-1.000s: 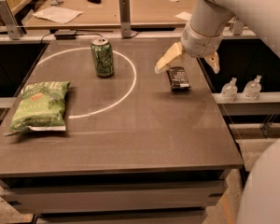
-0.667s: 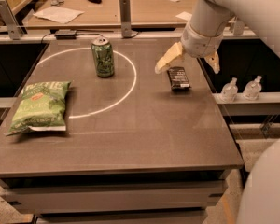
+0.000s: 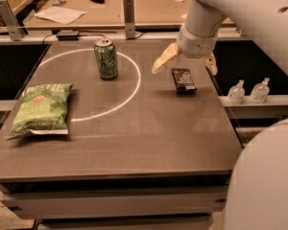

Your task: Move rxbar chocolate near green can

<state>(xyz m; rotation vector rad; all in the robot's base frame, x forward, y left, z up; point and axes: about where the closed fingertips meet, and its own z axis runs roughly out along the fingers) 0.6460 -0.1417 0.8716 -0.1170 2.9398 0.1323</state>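
We see a white arm (image 3: 245, 11), a smooth glossy shell with thick rounded links. Two small dark round holes on the upper link. The wrist is a white cylinder with a faint ring seam. The gripper (image 3: 185, 67) sits just above the rxbar chocolate (image 3: 183, 80). Its fingers (image 3: 163, 60) are pale yellow-tan, tapering and spread wide, one either side of the bar's far end. Below and right of the bar we note a large rounded white body shell (image 3: 266, 176), plain. No cables or markings are discernible.

Rxbar (image 3: 183, 79) by claw (image 3: 186, 63), green can (image 3: 106, 59) apart
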